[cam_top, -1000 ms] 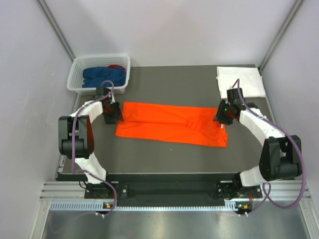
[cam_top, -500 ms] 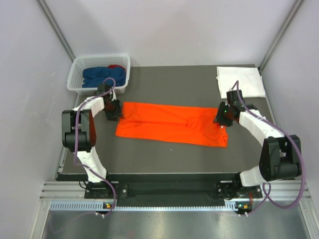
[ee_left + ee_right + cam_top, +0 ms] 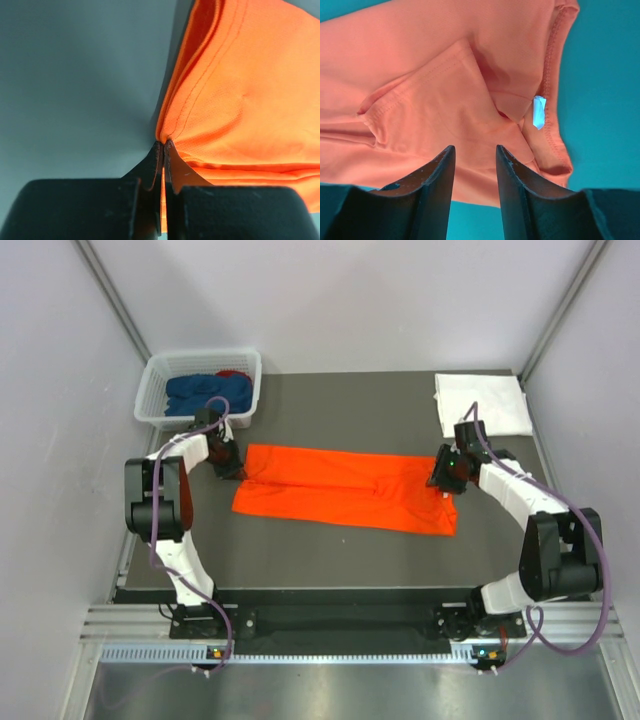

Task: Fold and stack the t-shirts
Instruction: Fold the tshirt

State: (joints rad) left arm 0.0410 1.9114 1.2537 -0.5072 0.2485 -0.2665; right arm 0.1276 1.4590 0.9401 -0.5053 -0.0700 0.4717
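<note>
- Since a second ago, my left gripper (image 3: 163,145) has gone from wide to clamped on the orange t-shirt (image 3: 345,490) at the middle of its left edge. The right side has hardly moved.
- The orange t-shirt lies mid-table (image 3: 330,550) as a long strip running left to right. Its hems bunch at the pinch, and the collar and white tag (image 3: 538,111) are at the right end.
- Left arm is folded back, wrist low. The right gripper (image 3: 475,150) sits over the collar end, jaws apart, holding nothing.
- Far right: white t-shirt (image 3: 482,405), folded flat.
- Far left: basket (image 3: 150,410) holding the dark blue t-shirt (image 3: 205,392) and the red t-shirt (image 3: 236,372).
</note>
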